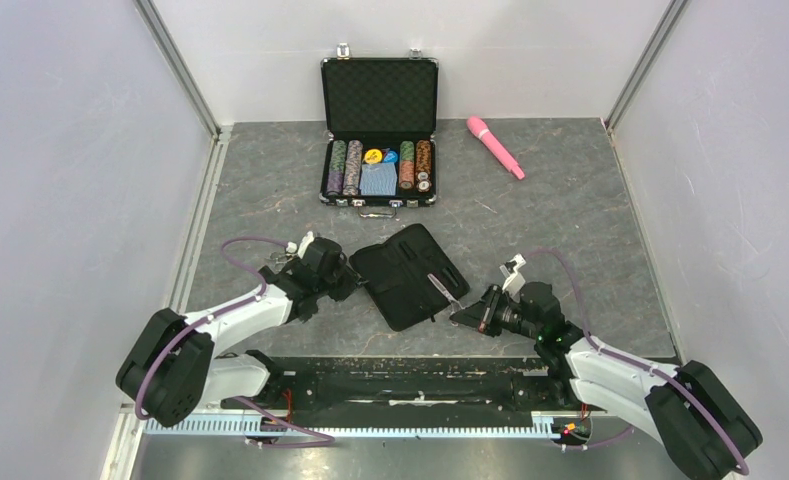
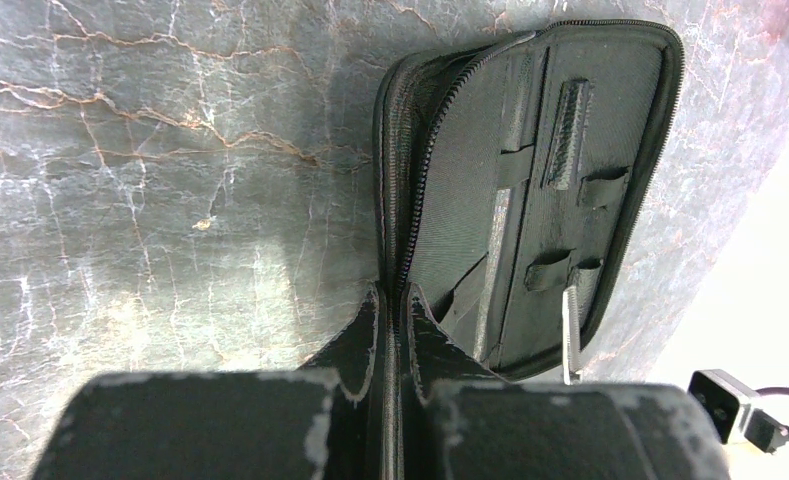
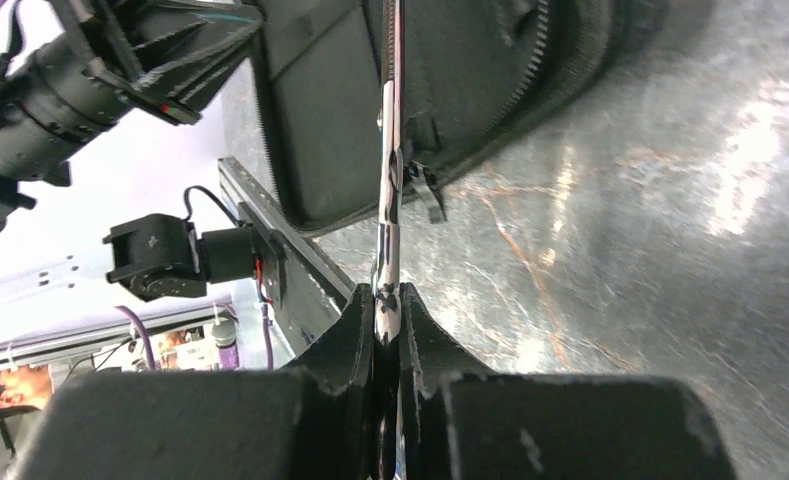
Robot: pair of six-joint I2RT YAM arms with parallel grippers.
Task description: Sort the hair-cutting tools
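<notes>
The left hand (image 2: pixel 391 305) pinches the open pouch's (image 2: pixel 470 200) left edge. The right hand (image 3: pixel 387 305) grips silver scissors (image 3: pixel 391 150) over its right half.

Left arm (image 1: pixel 242 312) and right arm (image 1: pixel 610 376): white link shells, black joint housings. Behind the left claw (image 1: pixel 346 282) and the right claw (image 1: pixel 467 313), a purple cable (image 1: pixel 242 243) loops along each arm. Claw fingers (image 2: pixel 355 348): black wedges with edges scuffed grey.
</notes>
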